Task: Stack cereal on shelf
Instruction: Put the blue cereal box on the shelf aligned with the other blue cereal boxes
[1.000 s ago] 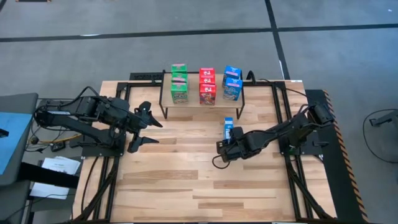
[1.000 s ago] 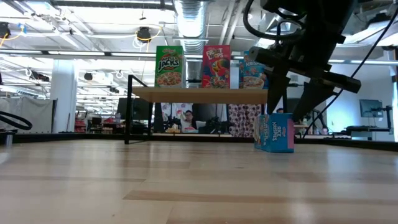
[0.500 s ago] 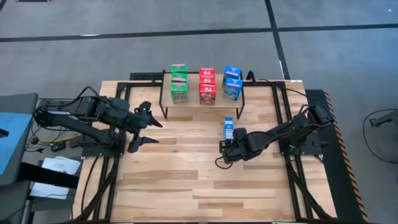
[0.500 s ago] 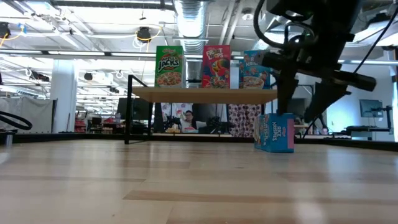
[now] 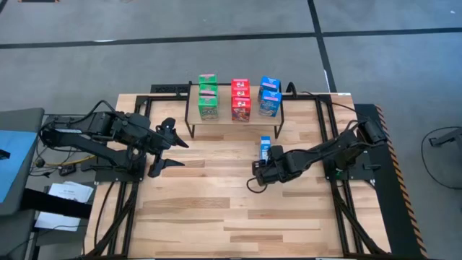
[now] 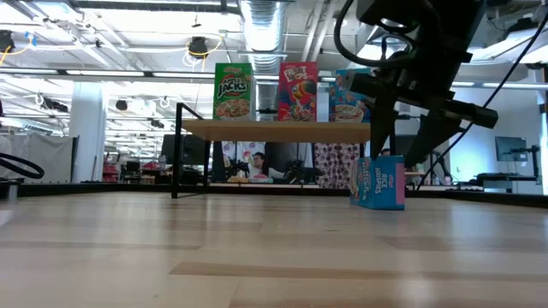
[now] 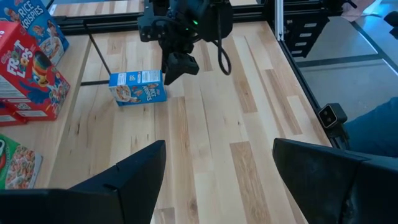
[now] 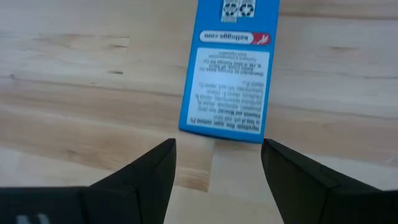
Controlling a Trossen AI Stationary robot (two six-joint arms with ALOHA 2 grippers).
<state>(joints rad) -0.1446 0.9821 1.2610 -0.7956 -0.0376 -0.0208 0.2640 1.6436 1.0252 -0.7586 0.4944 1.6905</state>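
Note:
A blue cereal box (image 5: 266,149) lies on one long narrow side on the table in front of the shelf (image 6: 274,130). My right gripper (image 8: 217,163) is open and slants down at the box's near end (image 8: 222,134). Its fingers stand just short of the box and touch nothing. On the shelf stand green (image 5: 208,97), red (image 5: 240,99) and blue (image 5: 269,96) cereal boxes in stacks. My left gripper (image 5: 170,149) waits open above the table's left part, holding nothing.
The shelf's thin black legs (image 5: 189,127) stand on the slatted wooden tabletop (image 5: 216,209) at its far side. Black frame rails (image 5: 328,130) run along the table's left and right edges. Bare wood lies between the arms and toward the near edge.
My right gripper has swayed a little toward the table's right edge and come back to where it was, still open at the blue box's near end. The box has not moved.

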